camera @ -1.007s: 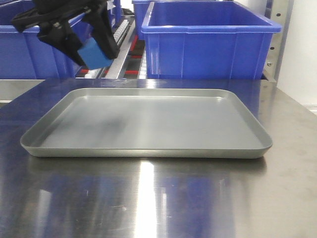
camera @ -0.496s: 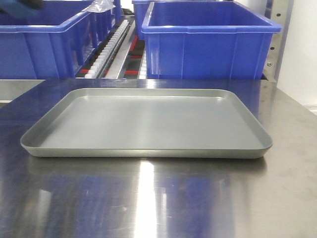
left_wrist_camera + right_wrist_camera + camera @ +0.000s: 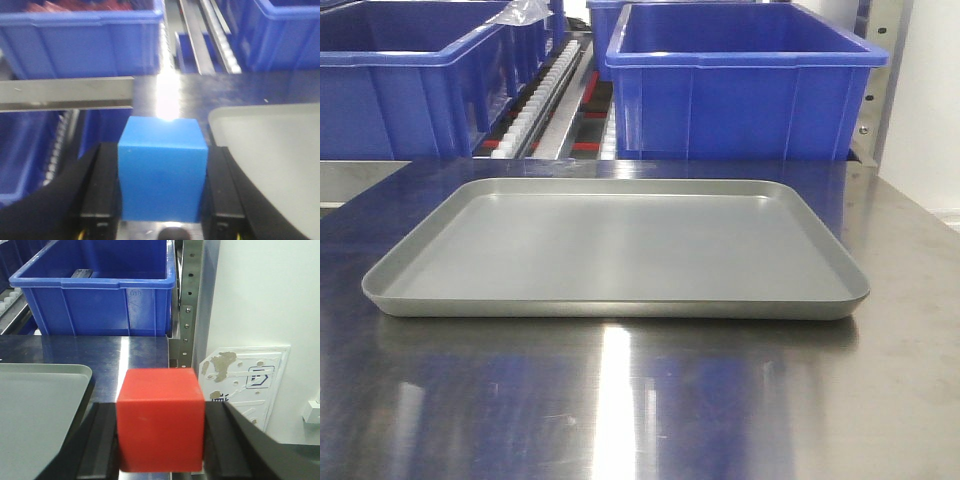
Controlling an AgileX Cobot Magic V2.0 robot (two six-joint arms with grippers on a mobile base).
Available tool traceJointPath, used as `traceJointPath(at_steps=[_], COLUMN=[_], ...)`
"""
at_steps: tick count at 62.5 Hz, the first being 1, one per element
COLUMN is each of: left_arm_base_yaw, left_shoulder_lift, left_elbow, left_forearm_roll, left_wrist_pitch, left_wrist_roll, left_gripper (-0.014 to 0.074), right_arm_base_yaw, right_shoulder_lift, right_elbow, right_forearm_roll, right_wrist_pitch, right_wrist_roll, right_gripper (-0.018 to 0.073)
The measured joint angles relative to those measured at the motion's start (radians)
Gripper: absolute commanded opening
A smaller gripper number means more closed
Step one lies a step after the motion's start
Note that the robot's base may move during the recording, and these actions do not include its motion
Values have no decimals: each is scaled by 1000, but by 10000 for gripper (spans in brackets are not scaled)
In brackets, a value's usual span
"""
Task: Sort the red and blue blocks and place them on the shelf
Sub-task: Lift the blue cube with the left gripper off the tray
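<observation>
In the front view, a shallow grey tray (image 3: 620, 250) is lying flat on the shiny steel surface (image 3: 620, 400). Behind it the shelf (image 3: 355, 182) is carrying two big blue bins (image 3: 740, 90), with a white roller track (image 3: 535, 100) running back between them.

In the left wrist view, the left end effector (image 3: 161, 187) is clamping the blue block (image 3: 162, 165). Its black fingers (image 3: 100, 190) are pressing on the block's left and right sides, and the block is sitting upright between them. Ahead of the end effector and to its left, a flat steel beam (image 3: 65, 93) of the shelf is running crosswise, with a blue bin above it and another below. A rounded corner of the tray is showing ahead to the right, and the surface is gleaming straight ahead of the block.

In the right wrist view, the right end effector (image 3: 161, 440) is clamping the red block (image 3: 160, 420), one black finger (image 3: 102, 440) touching each side. The tray is lying just to the end effector's left. A blue bin is standing ahead on the shelf, and a perforated steel post (image 3: 187, 305) is rising just right of it. A white plastic plate (image 3: 245, 380) is leaning against the wall to the right.
</observation>
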Motion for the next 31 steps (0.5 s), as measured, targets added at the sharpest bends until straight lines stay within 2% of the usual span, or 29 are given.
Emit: traceJointPath(at_steps=[10, 19, 31], left_arm_base_yaw=[47, 47, 47], left_shoulder_lift=[-152, -273, -317], left_elbow=[36, 38, 38], left_forearm_roll=[2, -34, -43], left_wrist_pitch=[2, 2, 0], left_wrist_roll=[0, -15, -18], left_gripper=[123, 123, 123], right_arm_base_yaw=[0, 0, 0], right_shoulder_lift=[0, 0, -2], right_elbow=[0, 0, 0], right_forearm_roll=[0, 0, 0], right_wrist_pitch=[0, 0, 0], right_wrist_roll=[0, 0, 2], right_gripper=[51, 51, 51])
